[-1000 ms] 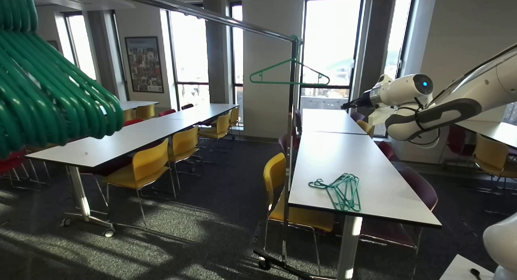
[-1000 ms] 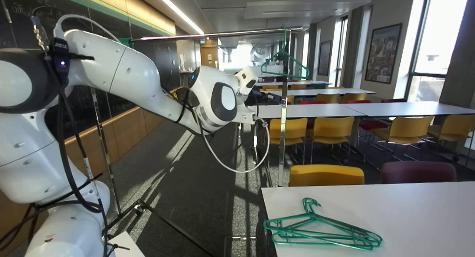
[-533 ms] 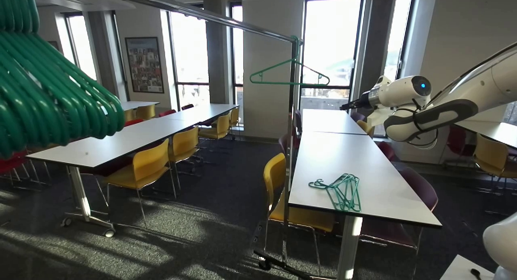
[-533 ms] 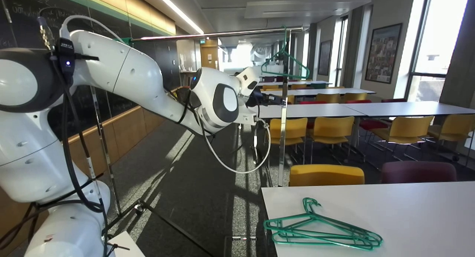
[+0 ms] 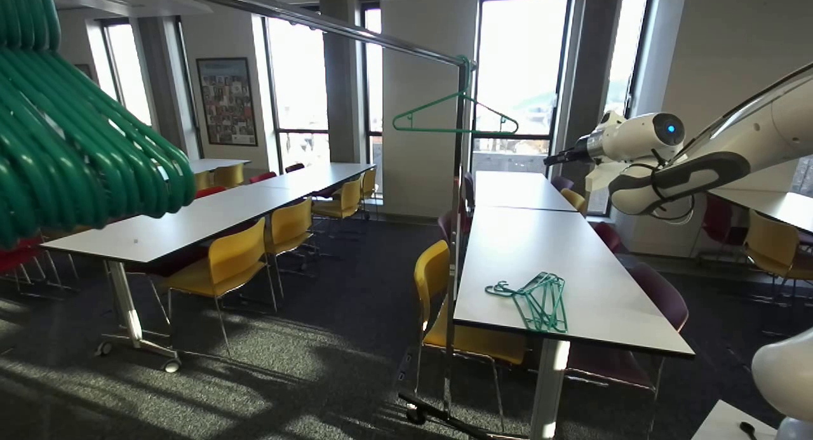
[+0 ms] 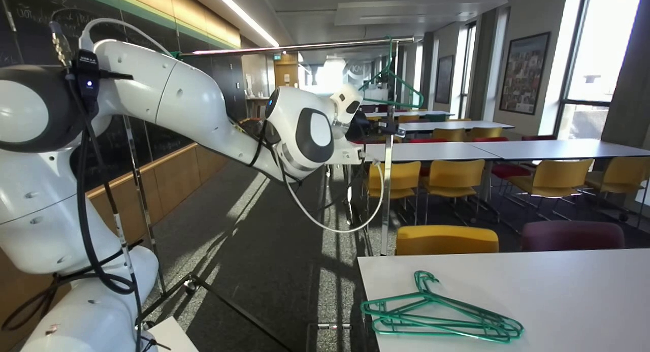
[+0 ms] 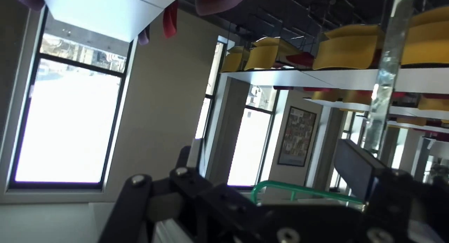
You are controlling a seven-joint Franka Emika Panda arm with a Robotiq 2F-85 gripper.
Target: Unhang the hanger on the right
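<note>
both exterior views share the rail (image 5: 356,31); the upside-down wrist view faces the windows (image 7: 70,127).

We see a smooth plastic clothes hanger (image 5: 438,131); a polished metal rail (image 5: 317,21); a smooth satin table (image 5: 527,237); a glossy robot arm (image 6: 188,98); rough matt carpet (image 5: 254,364).

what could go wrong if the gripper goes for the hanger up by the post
The open gripper might knock the metal post, since the hanger overlaps it in both exterior views. And pulling without lifting first could leave the hook caught on the rail it hangs over.
</note>
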